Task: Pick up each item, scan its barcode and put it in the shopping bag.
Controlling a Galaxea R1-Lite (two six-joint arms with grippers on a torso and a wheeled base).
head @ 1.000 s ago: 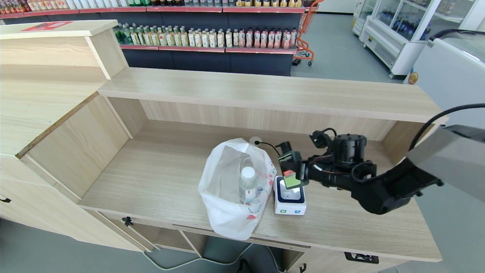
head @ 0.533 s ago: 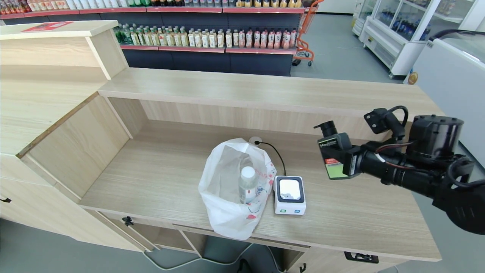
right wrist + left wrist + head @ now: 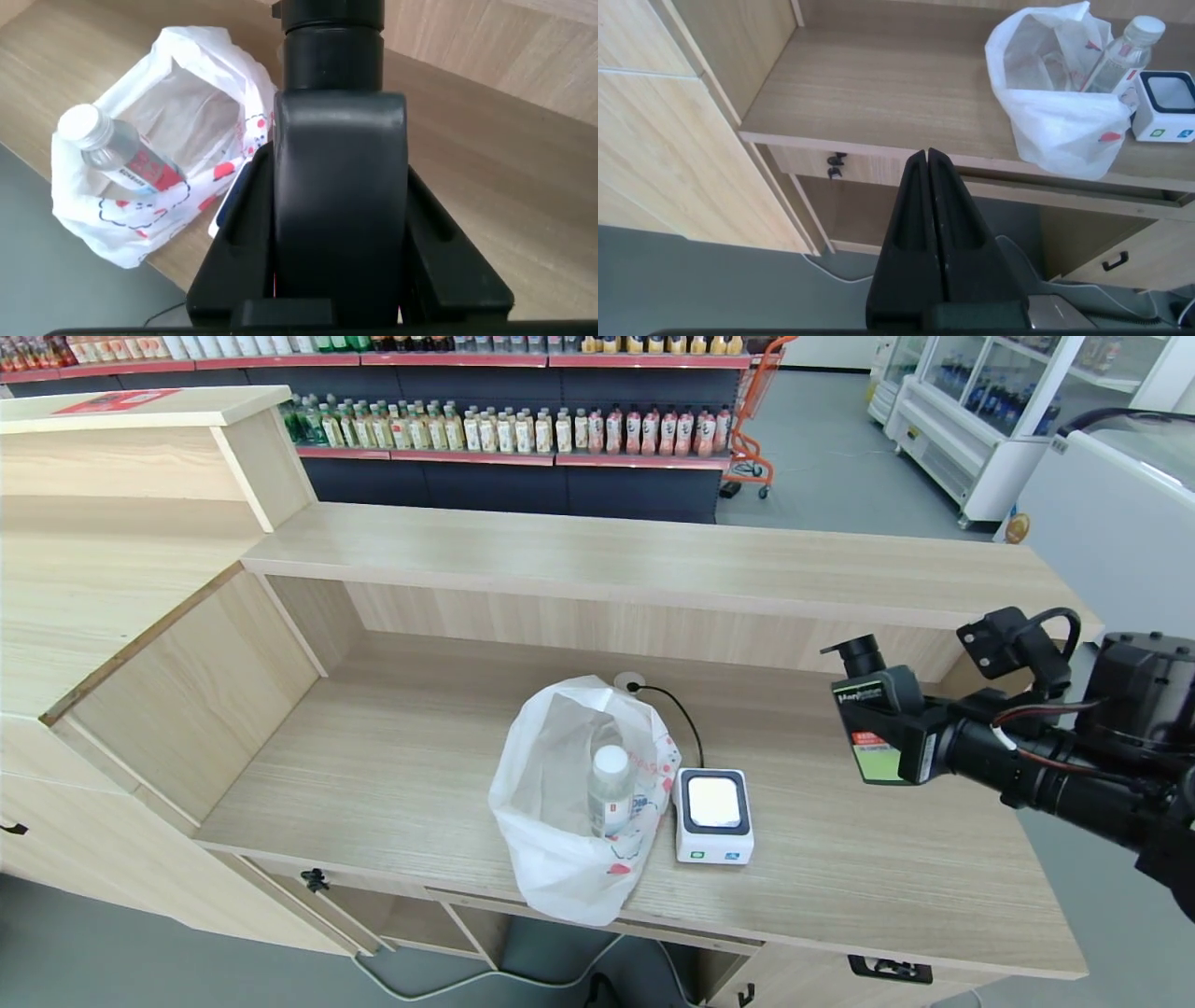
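Note:
My right gripper (image 3: pixel 924 745) is shut on a dark bottle (image 3: pixel 878 728) with a black cap and a green and red label, held roughly upright in the air above the right part of the counter. In the right wrist view that dark bottle (image 3: pixel 341 131) fills the middle between the fingers (image 3: pixel 439 243). The white shopping bag (image 3: pixel 560 821) stands open at the counter's front, with a clear white-capped bottle (image 3: pixel 611 789) upright inside. The white barcode scanner (image 3: pixel 714 814) sits just right of the bag. My left gripper (image 3: pixel 927 157) is shut on nothing, above and in front of the counter edge.
The scanner's black cable (image 3: pixel 677 709) runs back to a hole in the counter (image 3: pixel 373 747). A raised ledge (image 3: pixel 653 560) spans the back and a wooden side wall (image 3: pixel 187 700) closes the left. Store shelves (image 3: pixel 523 429) stand beyond.
My right arm has pulled the dark bottle away from above the scanner, up and to the right. The bag, its bottle and the scanner have stayed put.

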